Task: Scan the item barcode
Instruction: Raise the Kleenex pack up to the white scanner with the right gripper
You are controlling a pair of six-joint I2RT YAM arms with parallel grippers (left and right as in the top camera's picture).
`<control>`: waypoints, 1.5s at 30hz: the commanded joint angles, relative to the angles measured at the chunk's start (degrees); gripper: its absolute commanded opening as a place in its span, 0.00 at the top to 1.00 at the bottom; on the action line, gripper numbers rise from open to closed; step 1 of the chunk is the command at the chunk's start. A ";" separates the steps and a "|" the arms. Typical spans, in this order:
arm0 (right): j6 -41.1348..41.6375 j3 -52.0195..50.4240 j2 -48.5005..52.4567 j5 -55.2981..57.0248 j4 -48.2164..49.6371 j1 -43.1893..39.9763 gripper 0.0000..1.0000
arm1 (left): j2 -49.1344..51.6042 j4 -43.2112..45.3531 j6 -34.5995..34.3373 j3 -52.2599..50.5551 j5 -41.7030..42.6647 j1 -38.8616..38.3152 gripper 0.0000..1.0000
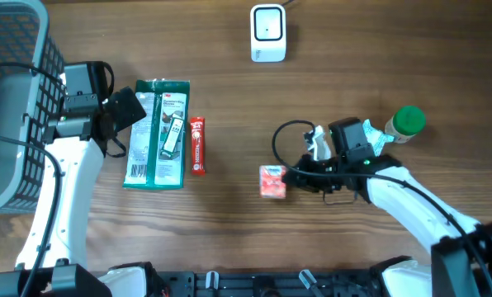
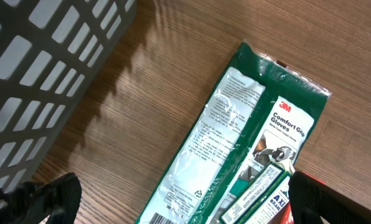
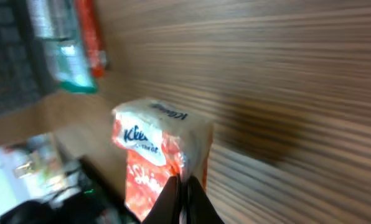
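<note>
Firmly pinched in the right gripper [image 3: 183, 190], the tissue pack [image 1: 272, 181] has the scanner [image 1: 268, 33] straight beyond it, at the desk's far edge.

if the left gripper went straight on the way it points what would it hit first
Most likely the green glove pack, which lies right ahead of the open left gripper; depth is unclear.

White arms [image 1: 64, 194], black fingers [image 2: 56, 194], black cables [image 1: 276, 142]
</note>
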 commanded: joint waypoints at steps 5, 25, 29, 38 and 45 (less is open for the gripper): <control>-9.49 7.76 -4.20 15.89 -9.79 0.17 0.96 | -0.33 0.15 -0.52 0.17 0.09 0.22 0.00; -21.88 83.97 23.71 38.42 -47.45 1.09 0.96 | -0.33 0.15 -0.52 0.17 0.09 0.22 0.00; -30.49 86.60 32.85 51.65 -36.61 2.49 0.96 | -0.33 0.15 -0.52 0.17 0.09 0.22 0.00; -43.78 86.58 45.53 63.67 -17.79 5.75 0.96 | -0.33 0.15 -0.52 0.17 0.09 0.22 0.00; -57.99 86.55 51.71 71.01 -6.12 7.28 0.95 | -0.33 0.15 -0.52 0.15 0.09 0.22 0.00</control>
